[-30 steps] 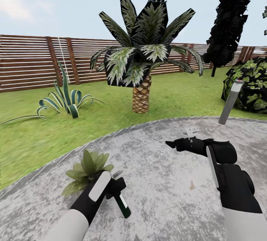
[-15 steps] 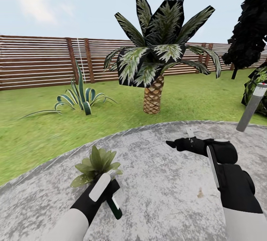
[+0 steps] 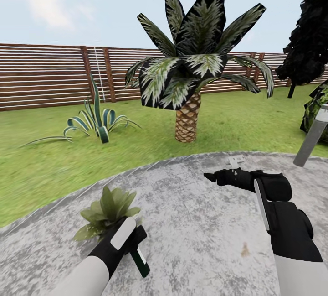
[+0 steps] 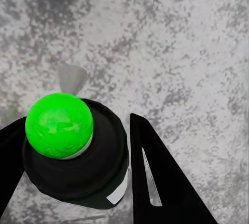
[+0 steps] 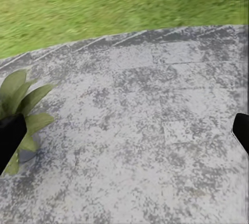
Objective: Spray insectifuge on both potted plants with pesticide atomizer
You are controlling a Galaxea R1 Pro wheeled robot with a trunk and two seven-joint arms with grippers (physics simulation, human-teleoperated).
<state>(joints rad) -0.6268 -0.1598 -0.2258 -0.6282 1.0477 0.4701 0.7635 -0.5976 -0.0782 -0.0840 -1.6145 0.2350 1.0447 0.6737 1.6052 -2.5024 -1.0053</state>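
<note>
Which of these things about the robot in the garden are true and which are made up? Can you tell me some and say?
1. The left end effector holds the pesticide atomizer. True.
2. The right end effector holds a watering can. False: it holds nothing that can be seen, hovering over the stone patio.
3. A small potted plant sits on the patio close to the left end effector. True.
4. The palm grows out of the patio. False: it stands on the lawn beyond it.
5. A brick wall runs behind the lawn. False: it is a brown slatted wooden fence.
</note>
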